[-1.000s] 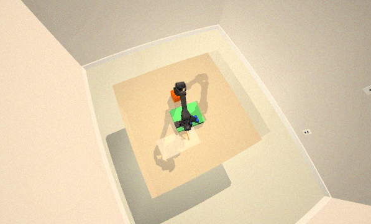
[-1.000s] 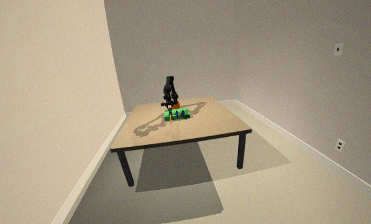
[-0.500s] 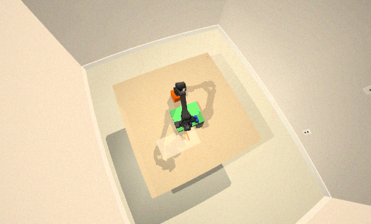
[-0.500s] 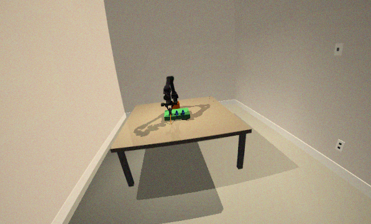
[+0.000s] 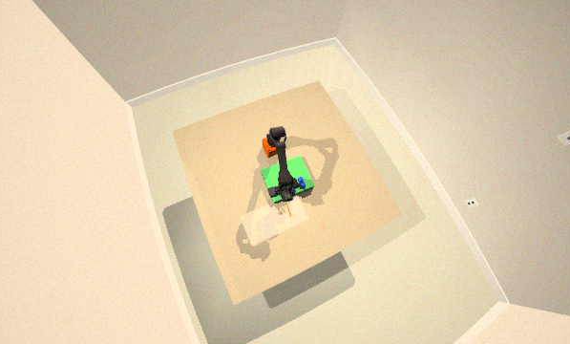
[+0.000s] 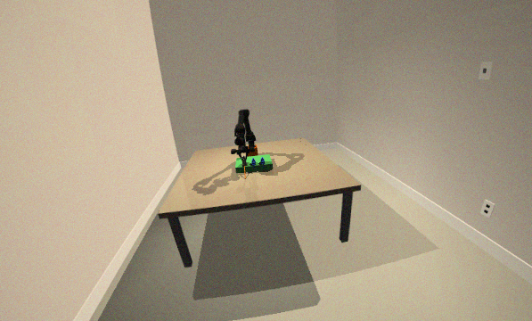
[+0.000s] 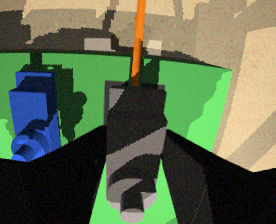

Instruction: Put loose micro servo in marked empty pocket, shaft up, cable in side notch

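My gripper [image 5: 287,196] [image 6: 244,164] [image 7: 135,137] is shut on the loose grey micro servo [image 7: 137,112], over the front left part of the green deck [image 5: 300,167] [image 6: 267,168] [image 7: 186,92]. The servo's round output shaft shows at the near end in the wrist view. Its orange cable [image 5: 288,209] [image 6: 245,172] [image 7: 139,35] runs out from the far end, past the deck's front edge. The pocket's grey outline [image 7: 107,100] shows just left of the servo; the servo hides most of the pocket. Whether the servo is inside or above it cannot be told.
A blue servo [image 5: 302,182] [image 6: 262,160] stands in the deck, and another blue servo [image 6: 253,162] [image 7: 33,107] stands beside the held one, close to my left finger. An orange block [image 5: 268,148] [image 6: 255,150] is behind the deck. A pale rectangle [image 5: 261,229] lies on the table before it.
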Robot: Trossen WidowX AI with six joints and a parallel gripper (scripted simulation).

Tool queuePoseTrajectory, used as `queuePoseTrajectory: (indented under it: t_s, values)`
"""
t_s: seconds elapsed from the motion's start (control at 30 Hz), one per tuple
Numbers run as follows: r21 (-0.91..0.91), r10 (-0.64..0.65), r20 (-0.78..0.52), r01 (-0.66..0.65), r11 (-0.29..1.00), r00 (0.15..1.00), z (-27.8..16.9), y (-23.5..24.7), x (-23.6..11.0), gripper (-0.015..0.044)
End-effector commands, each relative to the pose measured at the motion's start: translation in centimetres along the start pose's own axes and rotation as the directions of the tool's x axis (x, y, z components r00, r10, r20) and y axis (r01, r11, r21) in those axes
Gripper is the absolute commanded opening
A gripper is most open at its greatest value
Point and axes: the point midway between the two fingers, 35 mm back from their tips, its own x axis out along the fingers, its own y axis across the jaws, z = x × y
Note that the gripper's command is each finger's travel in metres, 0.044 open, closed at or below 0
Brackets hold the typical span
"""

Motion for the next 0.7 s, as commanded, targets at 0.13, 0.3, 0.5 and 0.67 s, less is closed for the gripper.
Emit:
queuePoseTrajectory:
  t_s: [0.13, 0.3, 0.5, 0.67]
  values:
    - [0.002, -0.001, 0.001, 0.001, 1.000, 1.000, 0.0, 0.0, 0.7, 0.0000]
    - [0.002, -0.001, 0.001, 0.001, 1.000, 1.000, 0.0, 0.0, 1.2, 0.0000]
    - [0.002, -0.001, 0.001, 0.001, 1.000, 1.000, 0.0, 0.0, 1.8, 0.0000]
    - [0.002, -0.001, 0.001, 0.001, 1.000, 1.000, 0.0, 0.0, 2.3, 0.0000]
